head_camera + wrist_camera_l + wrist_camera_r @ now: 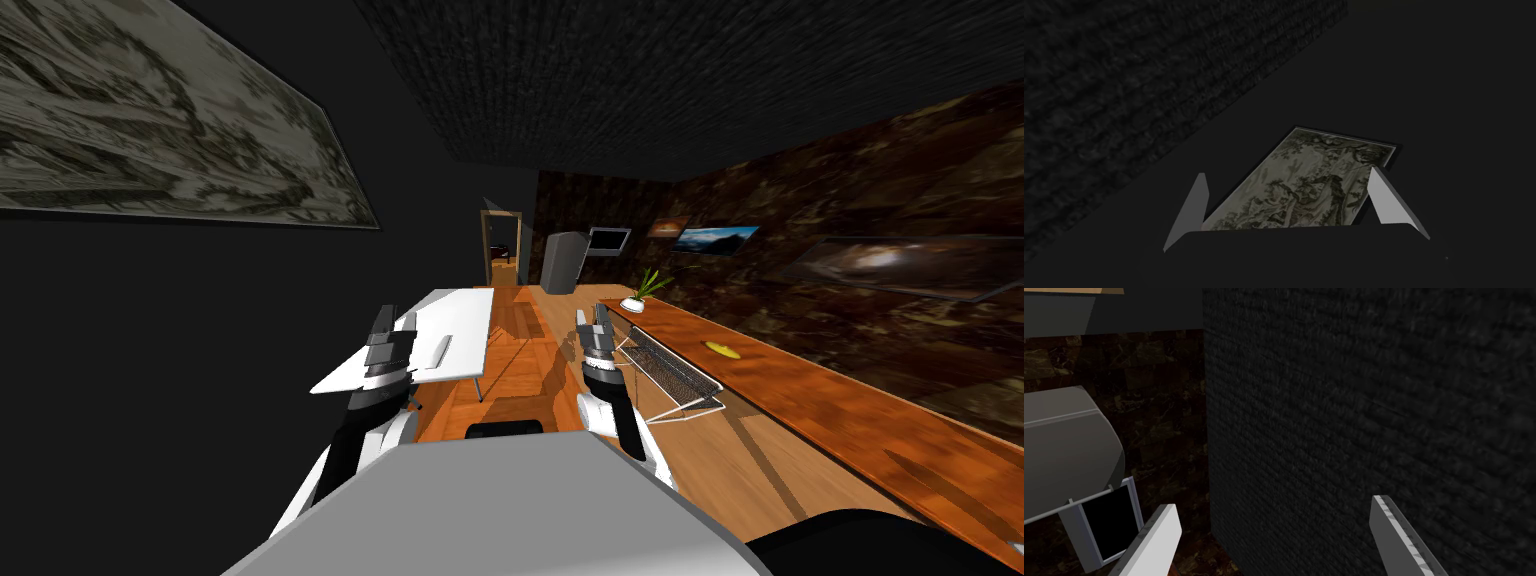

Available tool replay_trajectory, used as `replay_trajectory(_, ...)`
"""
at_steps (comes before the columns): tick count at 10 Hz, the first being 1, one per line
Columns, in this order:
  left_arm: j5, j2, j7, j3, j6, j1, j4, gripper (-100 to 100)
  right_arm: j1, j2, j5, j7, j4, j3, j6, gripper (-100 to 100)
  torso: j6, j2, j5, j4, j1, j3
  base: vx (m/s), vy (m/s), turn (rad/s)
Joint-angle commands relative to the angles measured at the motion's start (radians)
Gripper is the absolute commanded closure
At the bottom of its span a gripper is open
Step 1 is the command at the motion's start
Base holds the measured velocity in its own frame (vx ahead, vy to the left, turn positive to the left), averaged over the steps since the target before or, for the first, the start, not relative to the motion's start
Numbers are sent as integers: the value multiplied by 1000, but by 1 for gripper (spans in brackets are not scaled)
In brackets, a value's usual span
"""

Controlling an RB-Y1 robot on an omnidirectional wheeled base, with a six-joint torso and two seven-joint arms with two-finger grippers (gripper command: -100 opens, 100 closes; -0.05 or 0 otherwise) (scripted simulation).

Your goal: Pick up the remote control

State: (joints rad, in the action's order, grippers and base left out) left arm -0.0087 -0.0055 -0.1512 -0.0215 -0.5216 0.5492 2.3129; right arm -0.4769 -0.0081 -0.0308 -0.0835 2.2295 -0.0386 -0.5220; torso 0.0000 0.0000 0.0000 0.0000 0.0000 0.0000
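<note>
A slim white bar, the remote control [440, 352], lies on a white table [460, 310] ahead and to my left. My left gripper [393, 322] is raised over the near left part of that table, a short way left of the remote; its fingers [1191, 212] stand open and hold nothing. Over the wooden floor to the right of the table, my right gripper [592, 322] is also raised. It is open [1274, 503] and empty, facing the dark ceiling.
A long wooden counter [820, 400] runs along the right wall with a wire rack [672, 375], a yellow item [722, 350] and a potted plant [640, 295]. A grey rounded appliance [563, 262] and a doorway [502, 248] stand at the far end. Wooden floor [530, 330] lies between table and counter.
</note>
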Motion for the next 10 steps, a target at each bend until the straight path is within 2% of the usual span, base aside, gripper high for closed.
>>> replay_trajectory(1, -3, 35, 2, 7, -8, 11, -23, -100, 0, 0, 0, 0, 0, 0, 0, 0, 0, 0, 0, 0, 0, 0, 4, -18, -2)
replay_trajectory(3, -9, 91, 7, 23, -26, 35, -75, -100, 0, 0, 0, 0, 0, 0, 0, 0, 0, 0, 0, 0, -2, 0, 2, -48, 5)
replay_trajectory(6, -24, 183, 17, 63, -68, 90, -175, -100, 0, 0, 0, 0, 0, 0, 0, 0, 0, 0, -1, 0, -6, 0, 2, -89, 9)
replay_trajectory(7, -24, 183, 17, 63, -68, 90, -196, -100, 0, 0, 0, 0, 0, 0, 0, 0, 0, 1, -1, 0, -6, 0, -4, -67, 7)
replay_trajectory(8, -30, 215, 21, 81, -85, 111, -231, -100, 0, 0, 0, 0, 0, 0, 0, 0, 0, 0, -1, 0, -5, 0, 4, -50, 4)
replay_trajectory(9, -30, 215, 21, 81, -85, 111, -245, -100, 0, 0, 0, 0, 0, 0, 0, 0, 0, 0, -1, 0, -4, 0, 5, -33, 3)
replay_trajectory(10, -36, 247, 25, 99, -102, 135, -278, -100, 0, 0, 0, 0, 0, 0, 0, 0, 0, 0, -1, 0, -2, 0, 3, -41, 0)
